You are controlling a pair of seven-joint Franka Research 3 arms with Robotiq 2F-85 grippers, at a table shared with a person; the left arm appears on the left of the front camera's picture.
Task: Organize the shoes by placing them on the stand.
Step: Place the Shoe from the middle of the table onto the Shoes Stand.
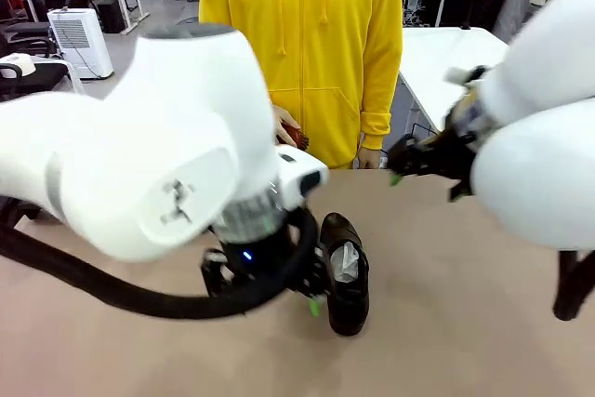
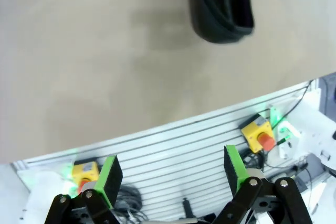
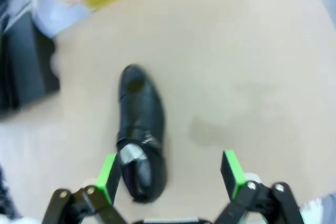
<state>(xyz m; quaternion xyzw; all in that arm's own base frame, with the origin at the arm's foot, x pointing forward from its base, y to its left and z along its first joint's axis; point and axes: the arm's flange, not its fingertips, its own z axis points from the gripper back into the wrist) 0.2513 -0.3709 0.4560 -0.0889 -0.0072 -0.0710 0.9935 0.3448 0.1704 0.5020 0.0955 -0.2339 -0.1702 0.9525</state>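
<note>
One glossy black shoe (image 1: 345, 278) with a pale lining lies on the tan table, toe pointing away from me. My left gripper (image 1: 312, 300) hangs just left of it, well above the table. In the left wrist view the left gripper (image 2: 170, 176) is open and holds nothing, and the shoe's heel (image 2: 221, 9) lies beyond it. My right gripper (image 1: 400, 166) hovers higher at the right. In the right wrist view the right gripper (image 3: 169, 176) is open above the table, with the shoe (image 3: 139, 129) by its left finger. A blurred black shape (image 3: 23, 64) at the left may be the stand.
A person in a yellow hoodie (image 1: 307, 44) stands at the far edge, one hand (image 1: 286, 125) near the table. My bulky left arm (image 1: 139, 146) hides much of the table's left half. The near table edge carries a ribbed metal rail (image 2: 173, 145) with yellow stop buttons (image 2: 258, 132).
</note>
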